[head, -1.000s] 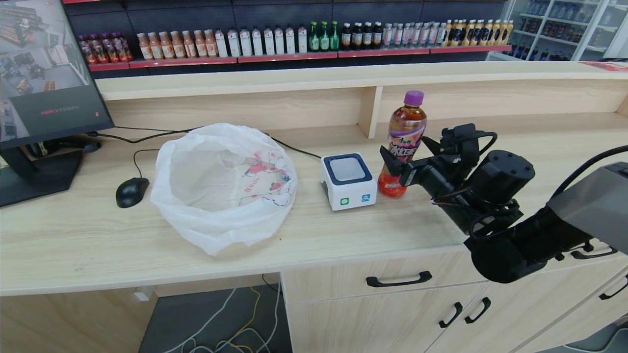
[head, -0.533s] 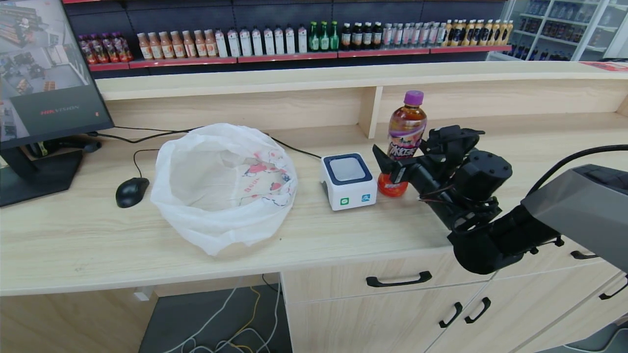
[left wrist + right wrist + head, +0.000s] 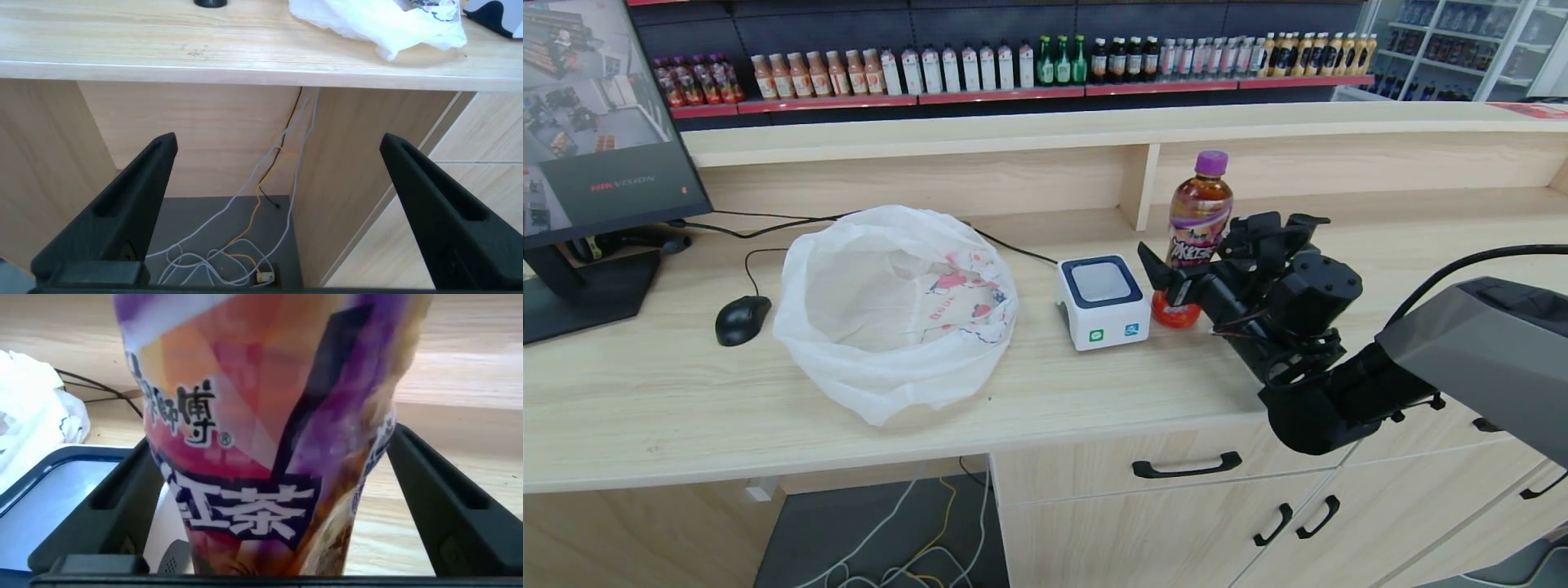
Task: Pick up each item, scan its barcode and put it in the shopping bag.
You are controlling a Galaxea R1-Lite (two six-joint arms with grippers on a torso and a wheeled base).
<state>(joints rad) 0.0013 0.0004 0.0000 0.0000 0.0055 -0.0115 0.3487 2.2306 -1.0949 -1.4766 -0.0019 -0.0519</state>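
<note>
Head view: bottle (image 3: 1199, 214) upright between spread fingers (image 3: 1158, 269) of right hand (image 3: 1196, 260).

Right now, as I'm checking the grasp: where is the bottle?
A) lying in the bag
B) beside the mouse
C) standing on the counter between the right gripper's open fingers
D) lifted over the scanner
C: the bottle stands upright on the counter, with the right gripper open on either side of it.

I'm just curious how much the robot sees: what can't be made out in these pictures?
- Barcode on the drink bottle: none on the label sides facing the head or right wrist view.
- Bottle's lower part, head view: partly behind the right tool.
- Floor of the shopping bag, head view: its near wall hides part.
</note>
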